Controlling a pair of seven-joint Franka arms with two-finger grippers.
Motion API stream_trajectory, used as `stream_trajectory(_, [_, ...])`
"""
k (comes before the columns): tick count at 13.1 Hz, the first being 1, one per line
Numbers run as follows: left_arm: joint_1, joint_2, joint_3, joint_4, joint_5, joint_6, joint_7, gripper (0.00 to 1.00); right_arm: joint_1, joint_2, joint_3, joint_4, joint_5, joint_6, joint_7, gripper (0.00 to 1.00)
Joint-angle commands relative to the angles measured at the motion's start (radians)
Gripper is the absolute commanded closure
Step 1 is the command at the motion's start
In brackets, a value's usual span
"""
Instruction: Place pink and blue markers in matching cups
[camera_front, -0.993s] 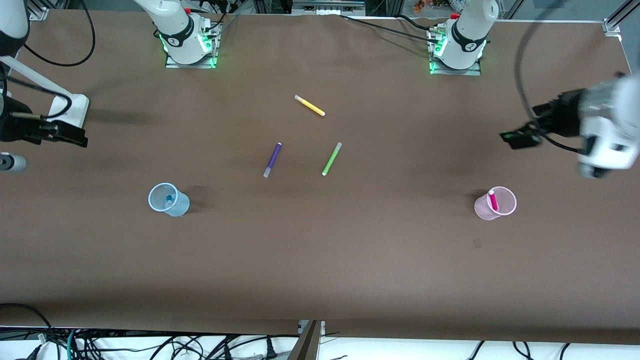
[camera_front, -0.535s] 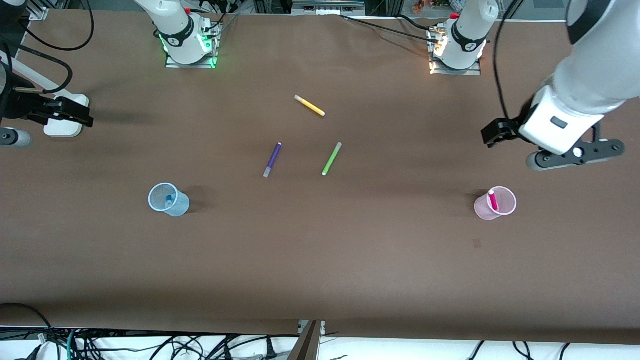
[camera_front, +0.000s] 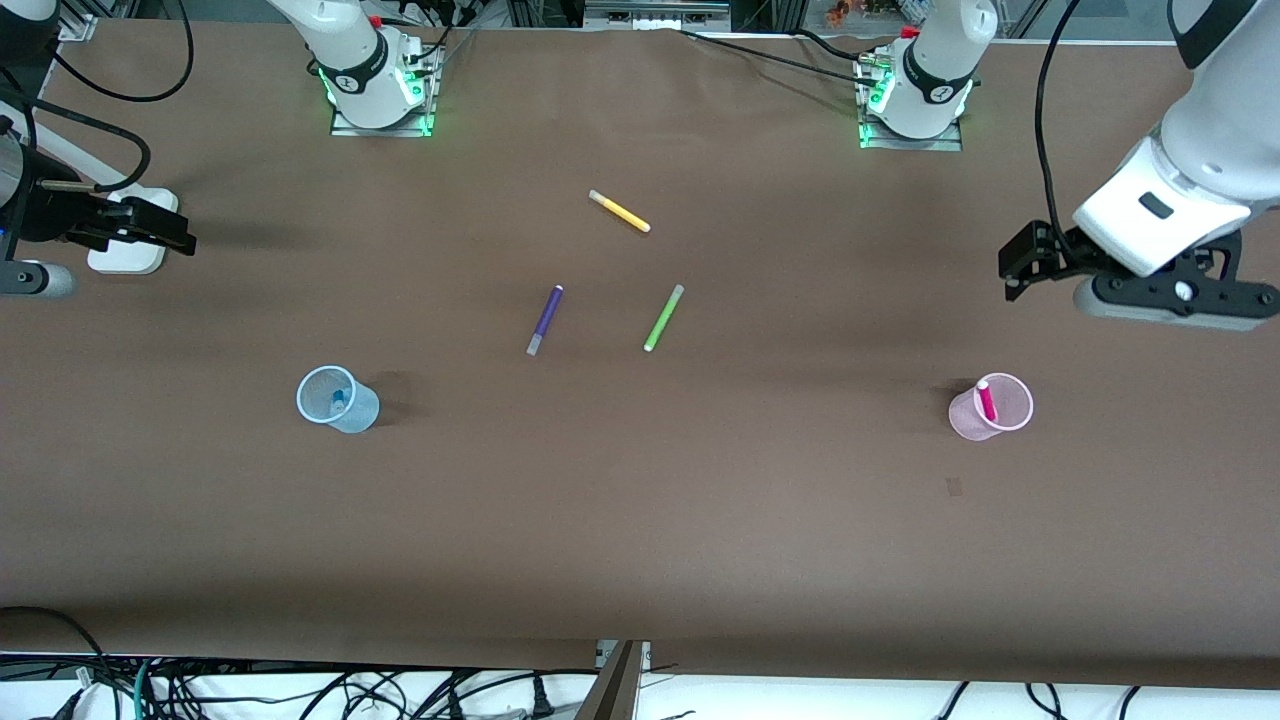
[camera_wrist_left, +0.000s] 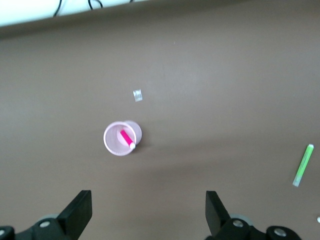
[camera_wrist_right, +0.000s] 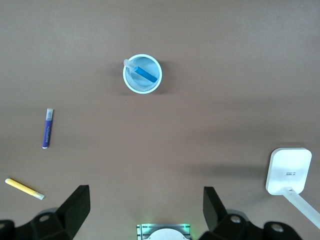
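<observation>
The pale blue cup (camera_front: 360, 411) stands upright toward the right arm's end of the table, and the blue marker (camera_front: 338, 400) leans inside it. The pale pink cup (camera_front: 962, 420) stands toward the left arm's end with the pink marker (camera_front: 986, 400) in it. My left gripper (camera_front: 1024, 262) hangs open and empty over bare table beside the pink cup (camera_wrist_left: 111, 144); the pink marker (camera_wrist_left: 127, 138) shows from above. My right gripper (camera_front: 165, 230) is open and empty at the table's edge, high over the blue cup (camera_wrist_right: 129, 82) and blue marker (camera_wrist_right: 145, 74).
Between the cups, farther from the front camera, lie a yellow marker (camera_front: 620, 212), a purple marker (camera_front: 545, 320) and a lime-green marker (camera_front: 663, 318). A white stand foot (camera_front: 122, 260) sits under the right gripper. A small tape scrap (camera_wrist_left: 138, 95) lies by the pink cup.
The left arm has swung round and is still moving above the pink cup's end. The right gripper has drifted a little toward the bases. Cups and markers have not moved.
</observation>
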Motion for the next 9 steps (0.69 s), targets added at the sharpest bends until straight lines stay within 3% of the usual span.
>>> stream_trajectory(1, [0.028, -0.138, -0.002, -0.203, -0.034, 0.050, 0.053, 0.00, -0.006, -0.005, 0.004, -0.005, 0.008, 0.004, 0.002, 0.00])
stream_trajectory(3, [0.073, -0.141, 0.000, -0.197, -0.036, 0.031, 0.161, 0.00, -0.007, -0.005, 0.004, -0.005, 0.008, 0.008, 0.003, 0.00])
stream_trajectory(9, [0.090, -0.135, 0.000, -0.180, -0.034, 0.023, 0.157, 0.00, -0.009, -0.005, 0.002, -0.005, 0.005, 0.011, 0.007, 0.00])
